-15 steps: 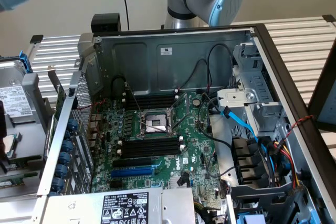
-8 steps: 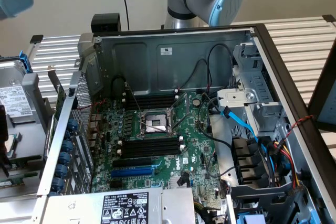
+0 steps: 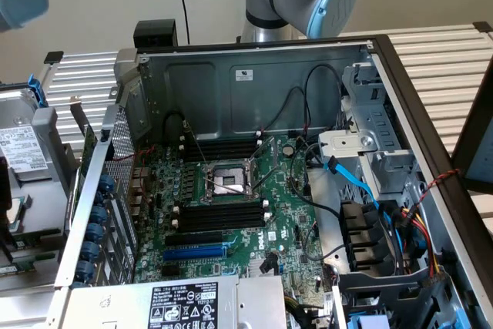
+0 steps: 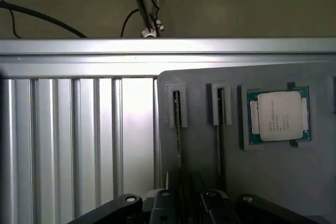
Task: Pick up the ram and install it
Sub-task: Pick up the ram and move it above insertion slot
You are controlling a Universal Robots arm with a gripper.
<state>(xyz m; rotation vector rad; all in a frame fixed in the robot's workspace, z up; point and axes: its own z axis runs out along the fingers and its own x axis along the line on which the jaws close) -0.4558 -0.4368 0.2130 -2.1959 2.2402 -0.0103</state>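
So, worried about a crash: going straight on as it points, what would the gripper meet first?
Likely the ram standing edge-on in the grey holder; depth is unclear.

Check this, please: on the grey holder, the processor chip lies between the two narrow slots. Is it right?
No. The wrist view shows the processor chip lying beside both narrow slots, not between them; the two slots stand next to each other on the grey holder.

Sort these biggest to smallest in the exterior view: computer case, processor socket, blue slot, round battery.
1. computer case
2. processor socket and blue slot, too alike to rank
3. round battery
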